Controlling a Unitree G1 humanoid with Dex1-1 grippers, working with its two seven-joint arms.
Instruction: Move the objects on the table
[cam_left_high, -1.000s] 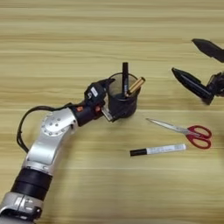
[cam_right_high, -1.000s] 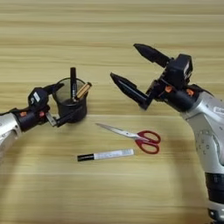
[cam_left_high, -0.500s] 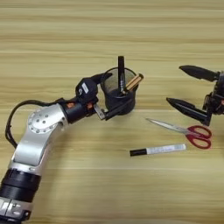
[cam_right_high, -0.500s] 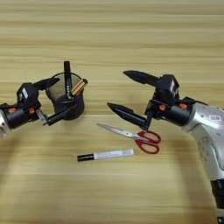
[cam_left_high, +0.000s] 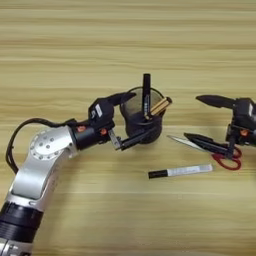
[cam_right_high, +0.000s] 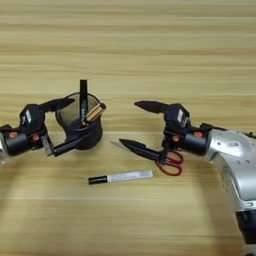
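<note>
Black mesh pen cup (cam_left_high: 142, 120) sits at mid-frame on the table (cam_left_high: 125, 45), and my left gripper (cam_left_high: 131, 119) has its two fingers closed around the cup's wall, one at the far rim, one at the near base. My right gripper (cam_right_high: 137, 125) hangs spread wide with nothing in it, its lower finger lying over the scissors (cam_right_high: 160, 157) at right of centre. If I pull the cup sideways, I judge it could tip, since the grip sits off to one side. The scissors point left, red handles right. Below them the marker (cam_right_high: 121, 177) lies nearly level, black cap left.
</note>
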